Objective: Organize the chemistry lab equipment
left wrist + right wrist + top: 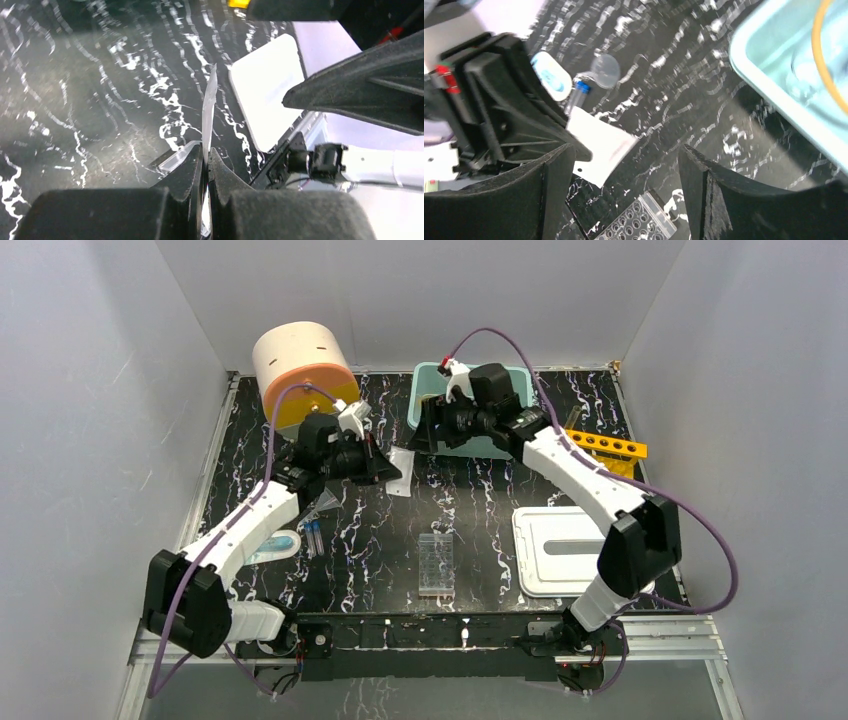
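We look down on a black counter (pixel 480 510) veined with white and walled by plain white panels (pixel 90 440). At its far left corner stands a round drum (pixel 300 360), cream above and orange along its near lower side. A teal bin (pixel 424 390) sits at the far edge near the middle, and the right wrist view catches its pale rim (pixel 769 65). Right of the bin lies a yellow rack (pixel 608 446) with a row of round holes. Nearer us on the right lies a flat white slab (pixel 555 545) with a grey slot, perhaps a lid. It also shows, blurred, in the left wrist view (pixel 265 85).
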You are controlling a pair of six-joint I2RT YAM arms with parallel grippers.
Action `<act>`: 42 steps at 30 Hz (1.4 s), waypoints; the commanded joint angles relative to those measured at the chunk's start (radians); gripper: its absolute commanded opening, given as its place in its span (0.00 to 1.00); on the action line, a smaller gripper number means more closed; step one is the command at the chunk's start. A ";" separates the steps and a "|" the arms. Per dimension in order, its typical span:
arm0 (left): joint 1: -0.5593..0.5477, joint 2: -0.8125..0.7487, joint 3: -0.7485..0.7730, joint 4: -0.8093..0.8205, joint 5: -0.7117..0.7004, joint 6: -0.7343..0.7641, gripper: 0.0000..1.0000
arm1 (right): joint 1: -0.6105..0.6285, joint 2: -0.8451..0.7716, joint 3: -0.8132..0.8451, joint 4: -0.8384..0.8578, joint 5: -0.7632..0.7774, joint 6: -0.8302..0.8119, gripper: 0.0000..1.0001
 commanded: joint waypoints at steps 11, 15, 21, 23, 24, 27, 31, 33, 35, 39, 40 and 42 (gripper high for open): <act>0.005 0.094 0.293 -0.171 0.364 0.236 0.00 | -0.104 -0.022 0.136 -0.012 -0.462 -0.195 0.82; 0.005 0.093 0.320 -0.204 0.370 0.266 0.00 | -0.104 -0.007 0.176 -0.096 -0.535 -0.249 0.73; 0.005 0.105 0.350 -0.247 0.402 0.310 0.00 | -0.105 0.039 0.226 -0.167 -0.560 -0.274 0.62; 0.005 0.110 0.361 -0.269 0.401 0.333 0.00 | -0.104 0.066 0.254 -0.184 -0.591 -0.270 0.54; 0.005 0.112 0.368 -0.274 0.403 0.338 0.00 | -0.104 0.078 0.263 -0.193 -0.612 -0.273 0.52; 0.005 0.118 0.382 -0.273 0.427 0.342 0.00 | -0.104 0.093 0.269 -0.206 -0.638 -0.287 0.49; 0.005 0.128 0.389 -0.273 0.453 0.343 0.00 | -0.104 0.095 0.276 -0.222 -0.692 -0.316 0.41; 0.006 0.130 0.392 -0.278 0.449 0.348 0.00 | -0.104 0.094 0.275 -0.230 -0.739 -0.319 0.29; 0.007 0.135 0.398 -0.286 0.435 0.355 0.00 | -0.104 0.092 0.270 -0.230 -0.772 -0.345 0.19; 0.009 0.145 0.412 -0.294 0.418 0.357 0.00 | -0.104 0.088 0.270 -0.241 -0.794 -0.357 0.03; 0.010 0.147 0.418 -0.298 0.411 0.356 0.00 | -0.104 0.087 0.273 -0.243 -0.788 -0.358 0.00; 0.013 0.146 0.424 -0.303 0.390 0.350 0.07 | -0.108 0.082 0.279 -0.248 -0.760 -0.359 0.00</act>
